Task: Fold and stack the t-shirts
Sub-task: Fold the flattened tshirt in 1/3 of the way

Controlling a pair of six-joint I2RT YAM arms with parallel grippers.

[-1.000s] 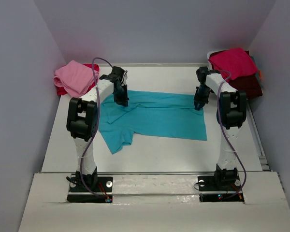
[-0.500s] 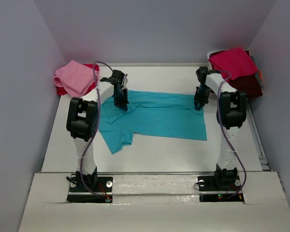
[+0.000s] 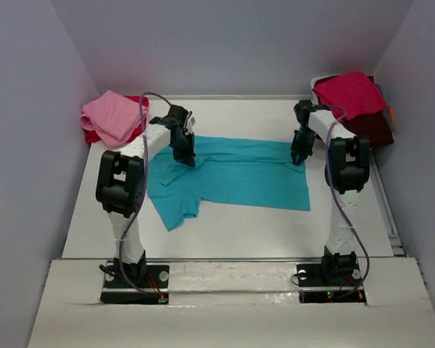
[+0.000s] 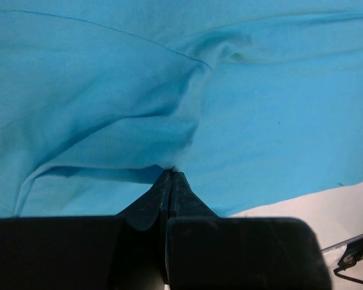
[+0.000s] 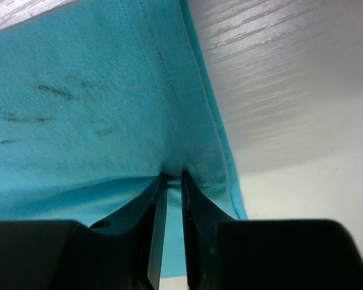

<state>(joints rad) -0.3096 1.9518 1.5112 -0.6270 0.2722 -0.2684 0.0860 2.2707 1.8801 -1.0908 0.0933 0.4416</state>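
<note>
Turquoise t-shirt (image 3: 239, 177) on table (image 3: 239, 228); left pincer (image 4: 171, 173), right pincer (image 5: 171, 177) pinch it.

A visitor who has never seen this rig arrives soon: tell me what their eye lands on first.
A turquoise t-shirt lies spread across the middle of the table, the brightest thing there. The left end effector and the right end effector are each shut on it near its far edge. A pink t-shirt sits far left, a crimson t-shirt far right.
</note>
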